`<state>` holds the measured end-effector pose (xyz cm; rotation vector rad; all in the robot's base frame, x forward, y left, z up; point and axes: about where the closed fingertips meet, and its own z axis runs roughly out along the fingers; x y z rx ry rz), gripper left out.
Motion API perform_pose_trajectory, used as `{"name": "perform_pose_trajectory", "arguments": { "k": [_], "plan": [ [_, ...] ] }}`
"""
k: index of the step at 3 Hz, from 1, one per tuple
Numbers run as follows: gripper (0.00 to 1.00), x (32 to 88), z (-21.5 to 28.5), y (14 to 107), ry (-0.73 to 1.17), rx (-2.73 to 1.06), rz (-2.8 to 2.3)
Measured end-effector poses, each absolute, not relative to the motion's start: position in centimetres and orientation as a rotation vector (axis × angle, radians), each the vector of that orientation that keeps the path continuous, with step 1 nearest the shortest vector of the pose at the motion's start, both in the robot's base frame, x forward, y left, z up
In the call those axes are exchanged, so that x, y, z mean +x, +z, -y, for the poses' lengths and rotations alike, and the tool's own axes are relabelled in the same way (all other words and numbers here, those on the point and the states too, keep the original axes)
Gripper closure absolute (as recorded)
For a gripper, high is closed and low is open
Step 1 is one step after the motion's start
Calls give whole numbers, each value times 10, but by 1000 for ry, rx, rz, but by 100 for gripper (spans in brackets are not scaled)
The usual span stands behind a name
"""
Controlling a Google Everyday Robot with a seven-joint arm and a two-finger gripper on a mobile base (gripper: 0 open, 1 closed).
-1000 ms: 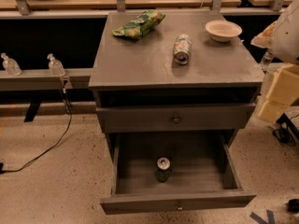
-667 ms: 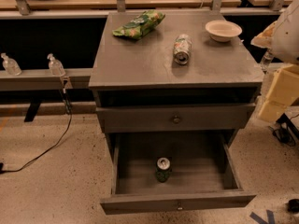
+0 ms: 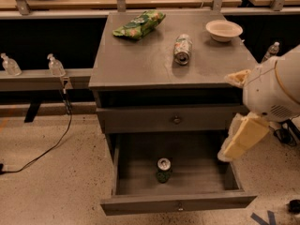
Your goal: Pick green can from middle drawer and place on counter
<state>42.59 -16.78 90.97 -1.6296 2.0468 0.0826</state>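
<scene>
The green can (image 3: 163, 170) stands upright in the open middle drawer (image 3: 178, 203), near the middle of its floor, silver top up. The counter (image 3: 140, 60) is the grey cabinet's top above it. My arm's white body (image 3: 276, 86) comes in from the right edge. My gripper (image 3: 240, 138), with cream-coloured parts, hangs over the drawer's right side wall, to the right of the can and above it, apart from it.
On the counter lie a green chip bag (image 3: 139, 24), a paler can on its side (image 3: 183, 48) and a white bowl (image 3: 223, 30). A shut knobbed drawer front (image 3: 176, 120) sits above the open one. Bottles (image 3: 55, 65) and a cable (image 3: 51, 144) are at the left.
My arm and gripper have moved left and down, from beside the cabinet's right edge to over the open drawer's right side. The can and the counter items have not moved.
</scene>
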Motion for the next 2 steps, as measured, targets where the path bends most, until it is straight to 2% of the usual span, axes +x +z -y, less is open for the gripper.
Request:
{"name": "perform_pose_trajectory", "arguments": {
  "k": [2],
  "plan": [
    [0,424,166,905,103,-1588,-2060]
  ]
}}
